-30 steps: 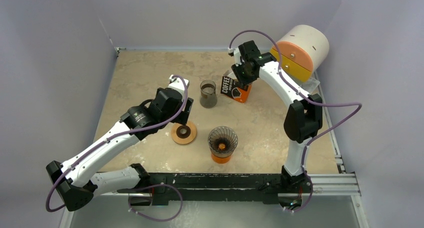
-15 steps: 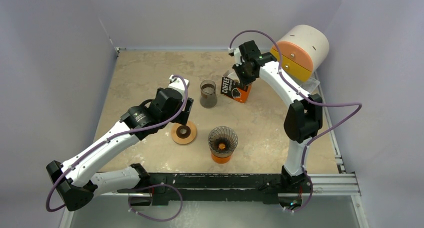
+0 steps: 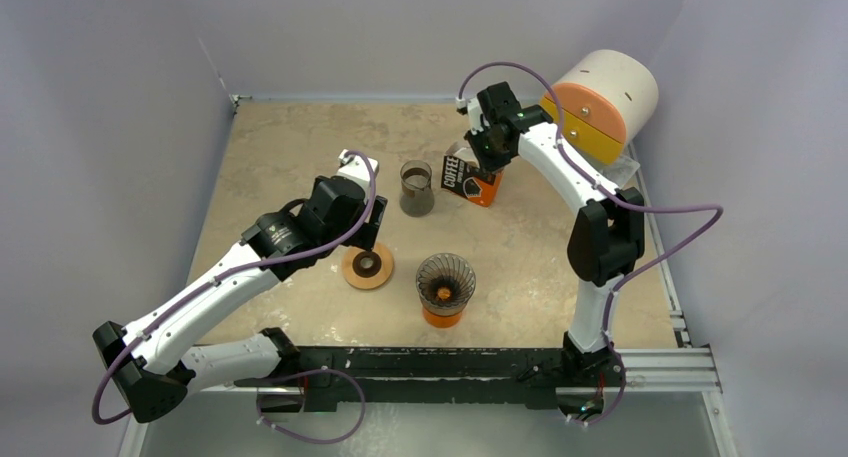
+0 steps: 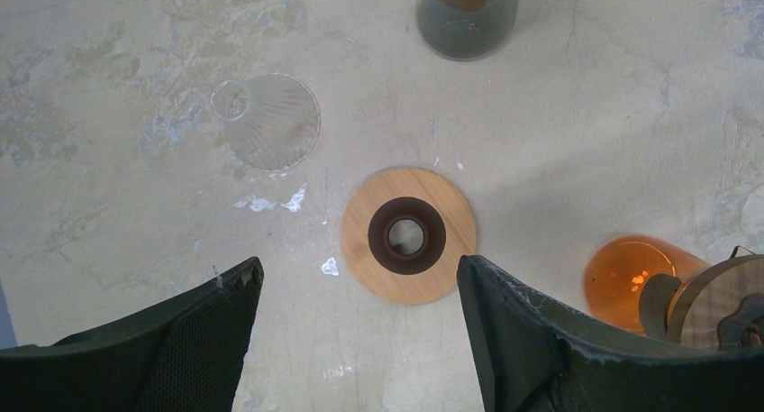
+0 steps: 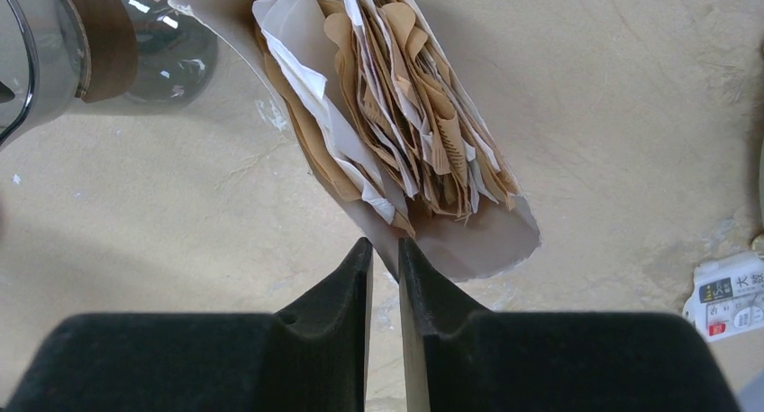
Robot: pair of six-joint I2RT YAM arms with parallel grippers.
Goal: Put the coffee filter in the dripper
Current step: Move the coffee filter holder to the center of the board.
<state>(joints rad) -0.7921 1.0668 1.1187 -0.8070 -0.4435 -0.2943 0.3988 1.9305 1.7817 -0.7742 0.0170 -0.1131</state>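
From above, my right claw (image 3: 478, 162) reaches down at the open pack (image 3: 468, 180) of filters, which stands just right of the carafe (image 3: 416, 189) on the bench (image 3: 290, 147). My left claw (image 3: 370, 239) hangs on the near side of the carafe, above a wooden disc (image 3: 367, 266). The wire dripper (image 3: 445, 282) on its orange cup sits nearer to me than the carafe and slightly right of it, with nothing in it. A white and orange drum (image 3: 605, 99) lies far right of the carafe. Through my left wrist, the claw (image 4: 359, 272) is spread wide and holds nothing. The disc (image 4: 408, 235) lies below the carafe (image 4: 467, 15) in this view. A clear glass cone (image 4: 266, 122) lies on its side down-left of the carafe, and the orange cup (image 4: 631, 270) is at the lower right. Through my right wrist, the brown coffee filters (image 5: 405, 114) are bunched inside the pack (image 5: 486, 241), just right of the carafe (image 5: 54, 42). My claw (image 5: 385, 250) is drawn almost together at the pack's white lip. A thin tan strip shows in the slit, and I cannot tell whether it is a filter or whether anything is pinched.
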